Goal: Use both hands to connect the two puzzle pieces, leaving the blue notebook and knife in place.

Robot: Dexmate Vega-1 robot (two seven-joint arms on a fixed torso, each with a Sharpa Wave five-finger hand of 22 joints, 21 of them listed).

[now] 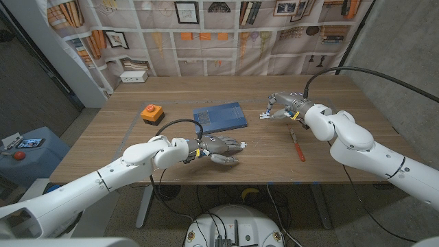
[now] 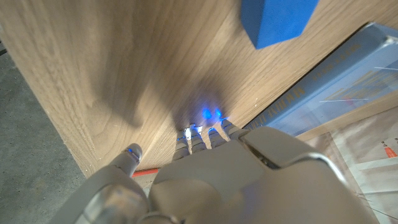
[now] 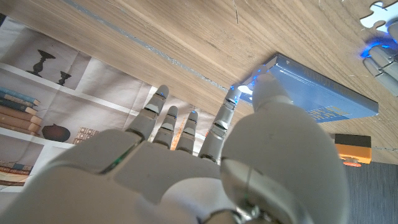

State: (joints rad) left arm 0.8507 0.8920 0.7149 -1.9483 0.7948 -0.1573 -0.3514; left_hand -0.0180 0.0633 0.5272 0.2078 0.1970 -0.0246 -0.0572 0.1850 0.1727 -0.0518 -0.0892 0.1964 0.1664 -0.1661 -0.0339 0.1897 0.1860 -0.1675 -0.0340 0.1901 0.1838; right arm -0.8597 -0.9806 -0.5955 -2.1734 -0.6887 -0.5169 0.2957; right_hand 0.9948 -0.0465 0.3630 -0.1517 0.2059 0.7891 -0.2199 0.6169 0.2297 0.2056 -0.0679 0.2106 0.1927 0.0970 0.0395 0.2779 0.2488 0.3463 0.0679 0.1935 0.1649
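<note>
1. The left robot hand (image 1: pixel 221 148) is lying near the tabletop's (image 1: pixel 123 137) front edge, fingers reaching toward the middle; it is not holding a puzzle piece.
2. The right robot hand (image 1: pixel 282 107) is pinching a pale puzzle piece (image 1: pixel 265 114) at its fingertips, beyond the knife (image 1: pixel 298 147).
3. The blue notebook (image 1: pixel 220 117) is lying beyond the left hand, to the left of the right hand, its long axis running across the tabletop.
4. In the right wrist view, a second white puzzle piece (image 3: pixel 380 10) is lying beside the left fingertips (image 3: pixel 380 57).
5. Judged: joining means bringing the right hand's piece toward the left hand, passing in front of the notebook and clear of the knife.
</note>
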